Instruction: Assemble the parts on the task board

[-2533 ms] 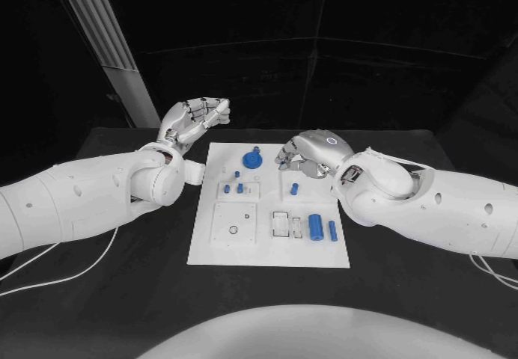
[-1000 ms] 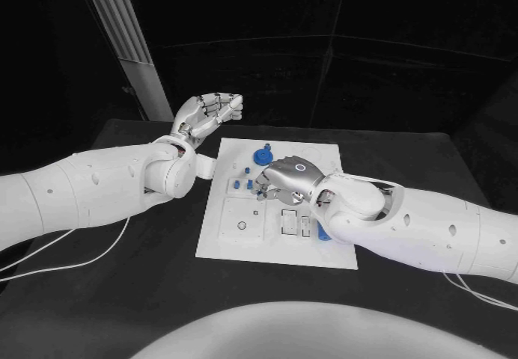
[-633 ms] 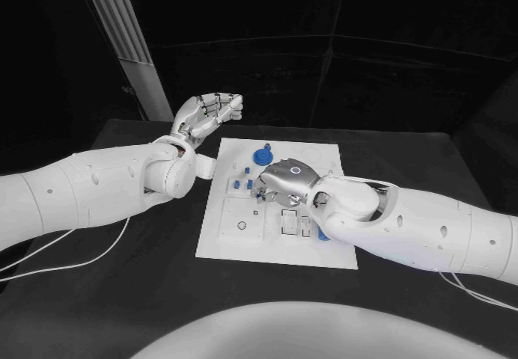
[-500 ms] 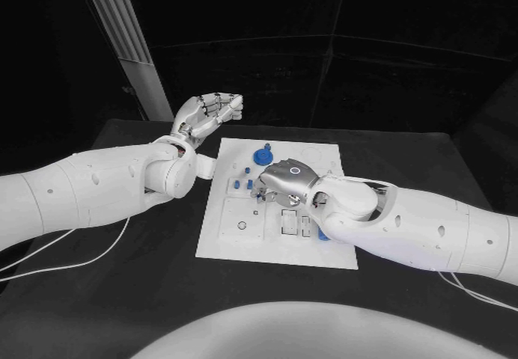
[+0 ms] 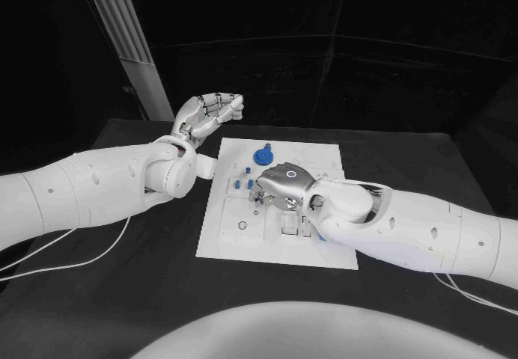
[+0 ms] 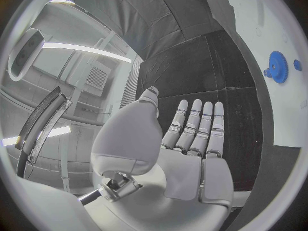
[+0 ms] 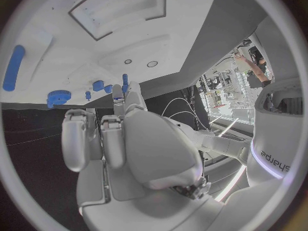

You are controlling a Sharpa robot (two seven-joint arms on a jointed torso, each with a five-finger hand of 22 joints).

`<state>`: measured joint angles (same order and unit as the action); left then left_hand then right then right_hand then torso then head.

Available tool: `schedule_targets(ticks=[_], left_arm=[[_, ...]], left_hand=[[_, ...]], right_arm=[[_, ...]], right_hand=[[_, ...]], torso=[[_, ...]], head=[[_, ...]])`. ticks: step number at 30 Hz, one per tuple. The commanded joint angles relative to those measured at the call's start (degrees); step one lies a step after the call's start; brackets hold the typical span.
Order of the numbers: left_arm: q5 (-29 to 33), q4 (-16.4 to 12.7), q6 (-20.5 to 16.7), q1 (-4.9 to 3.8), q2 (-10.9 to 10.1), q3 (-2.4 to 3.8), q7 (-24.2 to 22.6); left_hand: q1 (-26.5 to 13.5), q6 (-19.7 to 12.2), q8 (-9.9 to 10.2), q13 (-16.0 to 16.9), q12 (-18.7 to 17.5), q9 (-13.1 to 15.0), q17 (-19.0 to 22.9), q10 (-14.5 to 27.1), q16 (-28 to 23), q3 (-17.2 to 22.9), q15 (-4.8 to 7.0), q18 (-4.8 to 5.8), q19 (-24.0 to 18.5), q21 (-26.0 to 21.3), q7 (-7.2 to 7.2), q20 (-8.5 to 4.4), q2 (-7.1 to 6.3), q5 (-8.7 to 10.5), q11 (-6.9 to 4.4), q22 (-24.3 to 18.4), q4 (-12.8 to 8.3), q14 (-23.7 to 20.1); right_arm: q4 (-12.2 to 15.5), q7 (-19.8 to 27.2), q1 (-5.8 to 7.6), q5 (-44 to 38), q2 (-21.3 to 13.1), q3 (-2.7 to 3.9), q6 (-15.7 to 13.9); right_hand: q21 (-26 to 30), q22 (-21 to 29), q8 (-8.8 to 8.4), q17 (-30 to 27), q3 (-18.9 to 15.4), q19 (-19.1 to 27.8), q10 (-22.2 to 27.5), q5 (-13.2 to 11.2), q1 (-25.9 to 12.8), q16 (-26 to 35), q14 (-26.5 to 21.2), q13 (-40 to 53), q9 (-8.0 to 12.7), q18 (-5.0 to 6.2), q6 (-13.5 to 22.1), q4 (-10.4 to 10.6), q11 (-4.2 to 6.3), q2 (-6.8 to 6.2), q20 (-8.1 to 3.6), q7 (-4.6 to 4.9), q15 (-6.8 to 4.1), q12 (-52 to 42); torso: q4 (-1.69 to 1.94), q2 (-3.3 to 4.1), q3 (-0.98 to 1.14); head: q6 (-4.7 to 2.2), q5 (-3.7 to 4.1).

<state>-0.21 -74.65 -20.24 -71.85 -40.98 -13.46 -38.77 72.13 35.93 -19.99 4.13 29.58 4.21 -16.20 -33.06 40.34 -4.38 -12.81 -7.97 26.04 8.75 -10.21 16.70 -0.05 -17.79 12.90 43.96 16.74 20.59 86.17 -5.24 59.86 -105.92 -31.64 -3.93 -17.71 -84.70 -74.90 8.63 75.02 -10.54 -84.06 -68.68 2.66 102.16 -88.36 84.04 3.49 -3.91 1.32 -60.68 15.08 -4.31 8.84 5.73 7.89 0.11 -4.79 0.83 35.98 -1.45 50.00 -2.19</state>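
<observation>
- Your left hand [image 5: 207, 112] is raised beyond the far left corner of the task board [image 5: 221, 243], off the plate. The left wrist view shows its palm bare and its fingers [image 6: 194, 128] straight, side by side, holding nothing.
- Open black table [image 5: 129, 284] lies along the board's left edge and in front of its near edge; a white cable [image 5: 65, 265] crosses the table on the left.
- The task board sits mid-table. Its near left portion is uncovered, with round holes visible in the right wrist view.
- A blue gear [image 5: 260, 157] stands near the board's far edge, apart from your right hand; small blue pegs [image 5: 236, 182] stand just beside that hand.
- Your right hand [image 5: 278, 185] is over the board's middle, fingers curled down. You cannot tell whether it grips a part.
- A blue cylinder [image 7: 13, 66] lies flat on the board.
- The right arm covers the board's near right edge.
- Readable writing: "sharpa" on the white casing [image 7: 269, 161] in the right wrist view.
</observation>
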Motion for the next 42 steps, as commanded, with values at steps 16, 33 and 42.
schedule_targets(ticks=[16, 33, 42], left_arm=[[0.06, -0.01, 0.60, -0.08, 0.02, 0.03, -12.73], [0.06, -0.19, 0.60, -0.08, -0.18, 0.03, -12.73], [0.06, -0.18, 0.60, -0.08, -0.20, 0.03, -12.69]], left_hand=[[-0.12, -0.57, -0.42, -0.08, 0.35, -0.09, 0.18, 0.46, 0.35, -0.40, 0.05, 0.94, 0.47, -0.24, -4.90, -0.09, 0.65, -0.37, 0.09, -0.11, 0.02, -0.37], [-0.10, -0.62, -0.48, -0.09, 0.44, -0.10, 0.30, 0.53, 0.45, -0.46, 0.04, 0.95, 0.47, -0.27, -4.91, -0.10, 0.70, -0.37, 0.10, -0.15, 0.02, -0.42], [-0.10, -0.62, -0.48, -0.09, 0.44, -0.10, 0.30, 0.53, 0.45, -0.46, 0.04, 0.95, 0.47, -0.27, -4.91, -0.10, 0.70, -0.37, 0.10, -0.15, 0.02, -0.42]], right_arm=[[-0.72, 0.89, -0.99, -0.93, 0.83, 0.03, 0.91], [-1.49, 0.92, -1.34, -2.30, 1.31, 0.03, 1.37], [-1.75, 0.88, -1.42, -3.96, 1.35, 0.03, 1.93]], right_hand=[[0.52, -12.96, -0.31, 11.67, 0.01, -2.90, 0.11, 0.06, 0.22, -0.03, 5.26, -0.03, 0.07, 0.12, 0.23, 0.44, -0.53, -0.11, 0.52, 0.41, 0.39, 0.50], [0.59, -12.93, -0.40, 11.64, 0.06, -2.85, 0.21, 0.06, 0.25, -0.02, 5.25, -0.03, 0.07, 0.14, 0.26, 0.48, -0.58, -0.11, 0.57, 0.45, 0.44, 0.64], [0.67, -12.91, -0.47, 11.63, 0.06, -2.81, 0.27, 0.05, 0.23, -0.02, 5.25, -0.03, 0.07, 0.16, 0.31, 0.52, -0.62, -0.14, 0.60, 0.46, 0.47, 0.72]], torso=[[-0.02, -0.03, 0.00], [-0.05, 0.02, 0.02], [-0.05, -0.01, 0.02]], head=[[0.00, -0.16], [0.00, -0.14], [0.00, -0.10]])
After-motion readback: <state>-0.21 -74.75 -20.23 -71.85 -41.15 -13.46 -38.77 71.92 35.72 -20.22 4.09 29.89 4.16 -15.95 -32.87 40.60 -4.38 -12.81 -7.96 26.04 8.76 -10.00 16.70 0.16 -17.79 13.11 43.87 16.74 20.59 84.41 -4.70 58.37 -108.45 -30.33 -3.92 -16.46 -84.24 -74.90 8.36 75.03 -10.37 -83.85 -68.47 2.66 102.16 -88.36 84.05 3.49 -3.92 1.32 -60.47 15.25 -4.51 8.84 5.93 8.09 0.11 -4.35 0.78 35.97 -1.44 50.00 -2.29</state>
